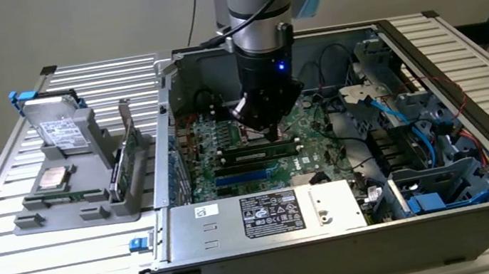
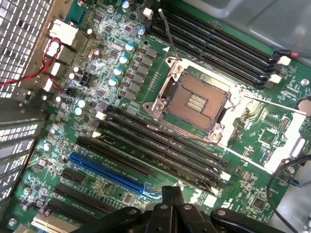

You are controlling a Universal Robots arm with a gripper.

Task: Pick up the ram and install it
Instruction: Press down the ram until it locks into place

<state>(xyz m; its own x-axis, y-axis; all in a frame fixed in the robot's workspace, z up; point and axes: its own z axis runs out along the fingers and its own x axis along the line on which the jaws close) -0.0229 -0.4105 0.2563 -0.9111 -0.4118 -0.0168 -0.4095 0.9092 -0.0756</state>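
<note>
The ram is a thin green stick with dark chips. It lies along a black slot on the motherboard inside the open computer case. My gripper hangs just above the stick's right half, shut, with nothing between its fingers. In the wrist view the black gripper has its fingers pressed together over the row of long black memory slots. I cannot tell from that view which slot holds the stick.
An open CPU socket sits beside the slots, and a blue slot lies nearby. A power supply fills the case front, with cables and drive bays on the exterior view's right. A grey fixture on the left holds a hard drive and a card.
</note>
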